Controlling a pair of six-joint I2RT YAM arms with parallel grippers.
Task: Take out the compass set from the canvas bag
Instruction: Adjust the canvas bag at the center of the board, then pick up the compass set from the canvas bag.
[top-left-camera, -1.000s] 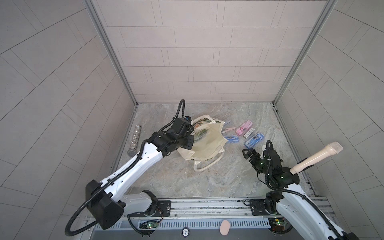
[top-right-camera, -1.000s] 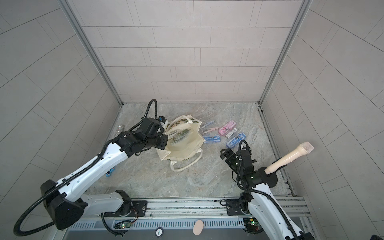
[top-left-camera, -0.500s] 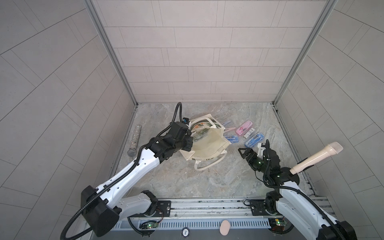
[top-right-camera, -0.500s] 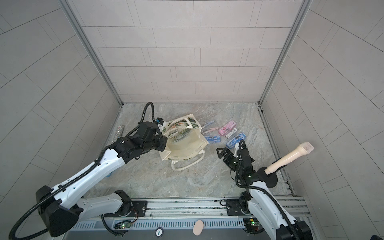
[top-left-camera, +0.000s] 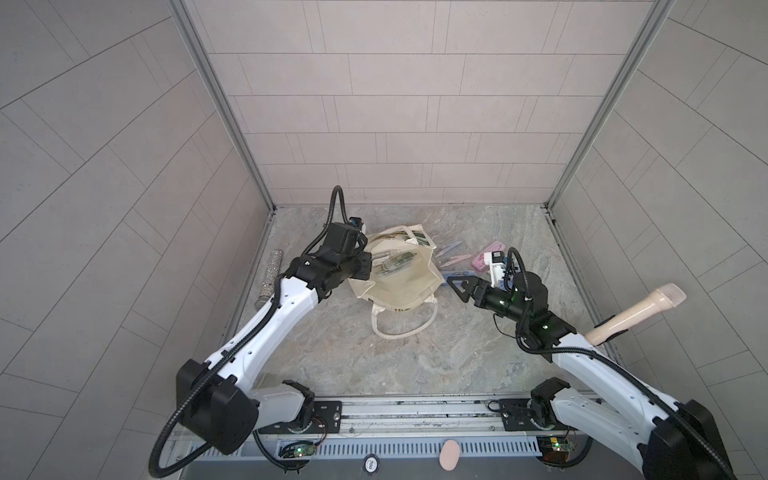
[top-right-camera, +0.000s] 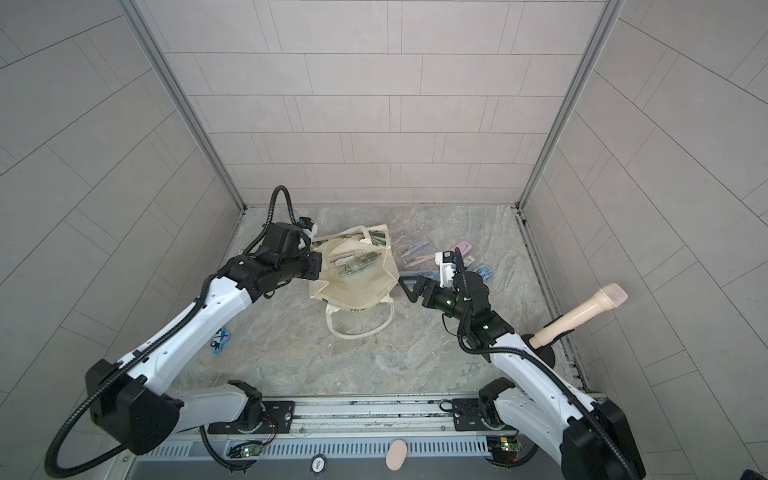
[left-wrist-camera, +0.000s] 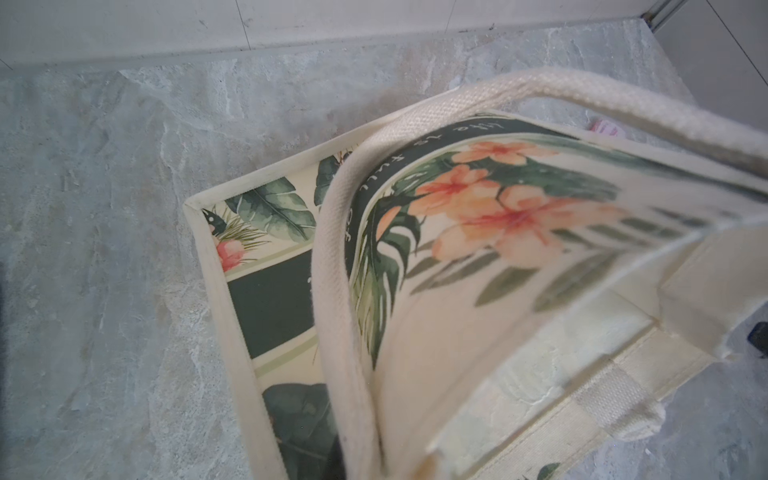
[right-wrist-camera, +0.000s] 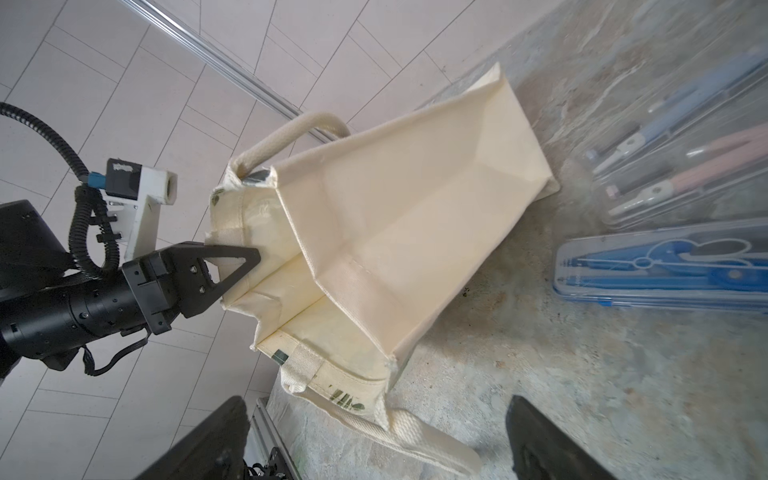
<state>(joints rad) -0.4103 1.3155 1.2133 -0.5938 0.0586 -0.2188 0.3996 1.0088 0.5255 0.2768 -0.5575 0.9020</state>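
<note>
The cream canvas bag (top-left-camera: 399, 291) (top-right-camera: 353, 291) stands on the stone floor, its mouth held up on the left. My left gripper (top-left-camera: 366, 266) (top-right-camera: 319, 268) (right-wrist-camera: 249, 259) is shut on the bag's rim; in the left wrist view, printed fabric (left-wrist-camera: 478, 232) and a handle (left-wrist-camera: 332, 291) fill the frame. My right gripper (top-left-camera: 455, 286) (top-right-camera: 409, 289) (right-wrist-camera: 374, 436) is open just right of the bag, with nothing between its fingers. A greenish long shape (top-left-camera: 395, 264) shows in the mouth; whether it is a compass set, I cannot tell.
Several compass cases lie on the floor right of the bag: clear ones (top-left-camera: 451, 253) (right-wrist-camera: 685, 145), a blue one (right-wrist-camera: 665, 266), a pink one (top-left-camera: 488, 257). A beige microphone (top-left-camera: 636, 313) leans at the right wall, a glittery tube (top-left-camera: 270, 276) at the left. A small blue toy (top-right-camera: 219, 340) lies near the left arm.
My right gripper has moved left and forward, up to the bag's right side. The left gripper has kept its hold on the rim and shifted slightly, and the bag's mouth stands wider.
</note>
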